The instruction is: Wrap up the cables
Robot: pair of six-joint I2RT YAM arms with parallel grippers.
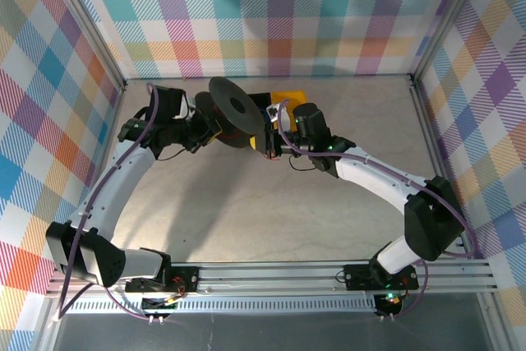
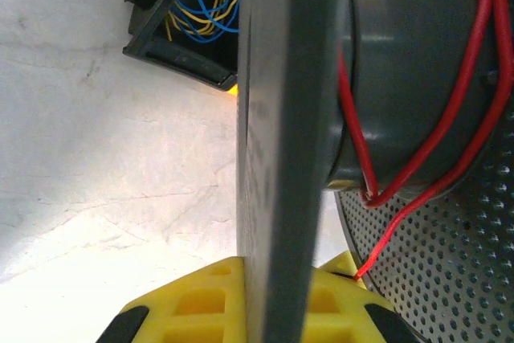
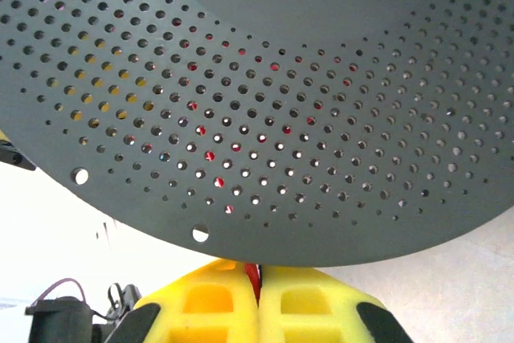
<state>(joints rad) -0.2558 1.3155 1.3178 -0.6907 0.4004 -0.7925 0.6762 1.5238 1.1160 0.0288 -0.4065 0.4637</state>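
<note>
Jaws closed, thin red cables [image 2: 371,196] loosely circling spool [image 2: 281,158]

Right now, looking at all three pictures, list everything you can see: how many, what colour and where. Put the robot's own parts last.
spool: one, black, over the back middle of the table
cable: one, red, looped round the spool's core
boxes: two, one yellow, one black with blue and yellow wires inside, behind the spool
table: one, grey, under everything
walls: three, checked in many colours, round the table
rail: one, silver, along the near edge
arms: two, white and black, reaching in from the rail
left gripper: one, yellow fingers, shut on the spool's disc
right gripper: one, yellow fingers, shut on the cable below the spool
</note>
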